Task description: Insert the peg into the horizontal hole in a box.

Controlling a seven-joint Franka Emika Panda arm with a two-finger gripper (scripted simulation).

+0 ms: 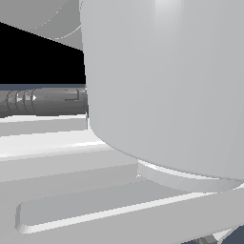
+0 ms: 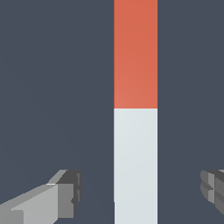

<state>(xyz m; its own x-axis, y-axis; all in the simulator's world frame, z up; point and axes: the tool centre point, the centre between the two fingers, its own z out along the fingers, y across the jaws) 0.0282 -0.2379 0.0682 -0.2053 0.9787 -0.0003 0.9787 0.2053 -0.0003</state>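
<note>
In the wrist view the peg (image 2: 135, 109) lies flat on the dark grey surface, one half orange-red, the other half pale grey-white. My gripper (image 2: 142, 194) is open, its two fingers (image 2: 68, 192) wide apart on either side of the peg's white half, not touching it. The box and its hole are out of view. In the exterior view the arm's large pale grey body (image 1: 167, 81) fills most of the picture and hides the peg and the gripper.
The exterior view shows only pale grey arm parts (image 1: 71, 190), a dark ribbed cylindrical piece (image 1: 43, 101) at its left, bits of the dark grey surface, and a black background. The dark grey surface (image 2: 52, 87) lies all around the peg in the wrist view.
</note>
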